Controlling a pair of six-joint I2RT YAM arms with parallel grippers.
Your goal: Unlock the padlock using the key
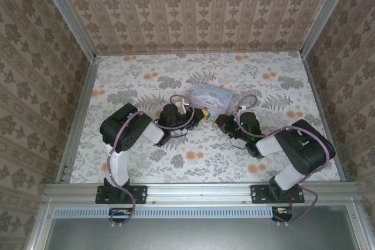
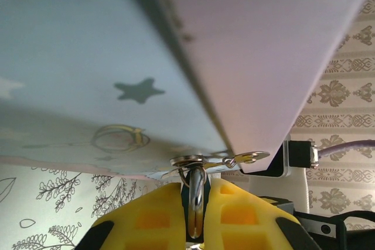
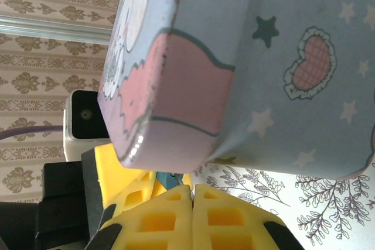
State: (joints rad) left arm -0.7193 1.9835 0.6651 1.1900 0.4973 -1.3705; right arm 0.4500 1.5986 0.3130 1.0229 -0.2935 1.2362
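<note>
From above, the left gripper [image 1: 198,116] and right gripper [image 1: 220,121] meet at the near edge of the pastel box [image 1: 210,98], mid-table

Left wrist: yellow fingers [image 2: 155,221] are nearly closed on what looks like the small silver padlock [image 2: 196,200], which hangs from the box's hasp [image 2: 237,158]

Right wrist: yellow fingers [image 3: 231,223] are pressed together beneath the box; I cannot tell whether they hold anything

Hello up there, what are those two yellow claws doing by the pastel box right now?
Left gripper shut on a metal loop at the box edge. Right gripper shut, close under the box. Cannot tell if anything is unlocked.
</note>
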